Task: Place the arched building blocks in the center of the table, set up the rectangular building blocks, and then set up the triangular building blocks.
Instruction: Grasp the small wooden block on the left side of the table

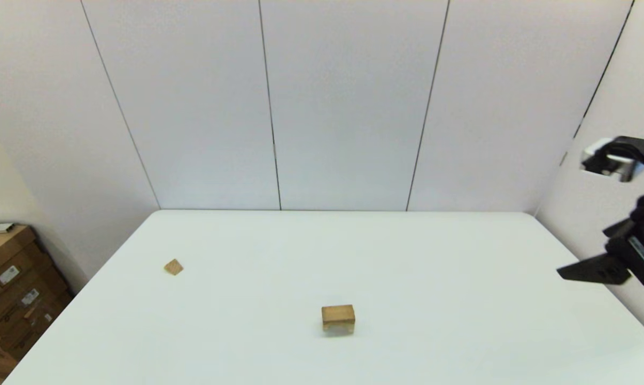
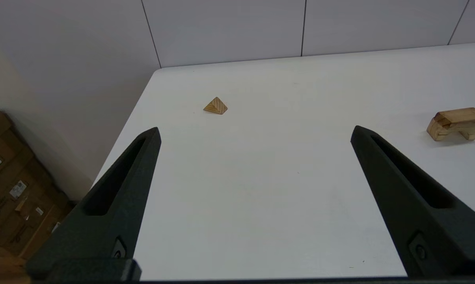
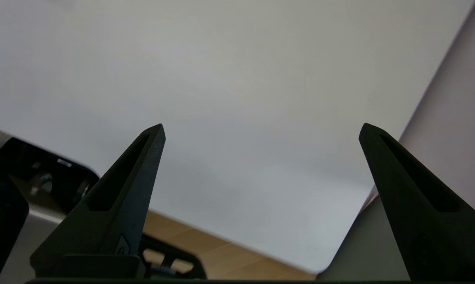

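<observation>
My arched building block (image 1: 338, 319) sits on the white table (image 1: 434, 278), roughly central from side to side but towards my near edge, notch down, so that first step looks done or nearly so. The triangular building block (image 1: 173, 267) lies well apart, near the left edge, not yet set up. A rectangular slab lies on top of the arched block. My left gripper (image 2: 255, 132) hovers well above table height, fingers spread wide and empty. My right gripper (image 3: 261, 128) is raised beyond the table's right edge, also wide and empty, its camera facing mostly the white table top.
</observation>
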You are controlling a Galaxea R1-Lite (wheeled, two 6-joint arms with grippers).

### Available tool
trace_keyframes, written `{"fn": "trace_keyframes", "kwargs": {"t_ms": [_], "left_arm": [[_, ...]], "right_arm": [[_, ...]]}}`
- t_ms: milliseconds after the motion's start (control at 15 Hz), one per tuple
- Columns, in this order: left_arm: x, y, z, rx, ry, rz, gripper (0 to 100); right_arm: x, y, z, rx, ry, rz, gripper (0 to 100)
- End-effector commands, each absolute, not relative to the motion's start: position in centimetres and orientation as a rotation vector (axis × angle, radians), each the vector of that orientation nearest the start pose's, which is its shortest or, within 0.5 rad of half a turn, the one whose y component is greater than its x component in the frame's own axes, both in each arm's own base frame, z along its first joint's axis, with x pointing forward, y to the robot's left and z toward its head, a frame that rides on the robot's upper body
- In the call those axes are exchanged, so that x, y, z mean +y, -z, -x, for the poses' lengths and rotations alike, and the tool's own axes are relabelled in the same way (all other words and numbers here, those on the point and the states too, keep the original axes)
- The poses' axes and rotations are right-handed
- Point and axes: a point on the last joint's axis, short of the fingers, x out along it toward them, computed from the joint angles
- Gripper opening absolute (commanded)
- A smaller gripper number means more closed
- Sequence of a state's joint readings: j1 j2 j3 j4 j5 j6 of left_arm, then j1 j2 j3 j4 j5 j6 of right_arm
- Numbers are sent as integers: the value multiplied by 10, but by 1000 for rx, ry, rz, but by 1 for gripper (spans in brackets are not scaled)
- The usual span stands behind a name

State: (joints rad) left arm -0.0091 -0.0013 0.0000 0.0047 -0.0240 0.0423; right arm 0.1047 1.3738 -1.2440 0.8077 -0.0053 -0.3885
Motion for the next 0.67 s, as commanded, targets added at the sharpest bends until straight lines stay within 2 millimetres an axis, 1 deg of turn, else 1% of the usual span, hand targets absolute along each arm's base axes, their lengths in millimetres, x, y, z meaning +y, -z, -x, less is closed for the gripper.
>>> {"fn": "trace_keyframes", "kwargs": {"t_ms": [67,200,333,400,533,667], "left_arm": [[0,-75,23,4,34,-43,100],[0,-75,23,4,34,-43,100],[0,-75,23,4,34,-43,100],[0,-75,23,4,34,-43,100],[0,-75,23,4,34,-43,100],[0,-75,23,4,34,-43,100]], "right_arm": [[-6,-224,-63,805,-49,290,100],[-4,-207,-38,733,-2,261,100],[-2,-185,-15,611,31,257,100],[-1,-175,-6,556,38,262,100],[0,-157,2,451,51,278,100],[0,-139,6,372,61,286,100]]}}
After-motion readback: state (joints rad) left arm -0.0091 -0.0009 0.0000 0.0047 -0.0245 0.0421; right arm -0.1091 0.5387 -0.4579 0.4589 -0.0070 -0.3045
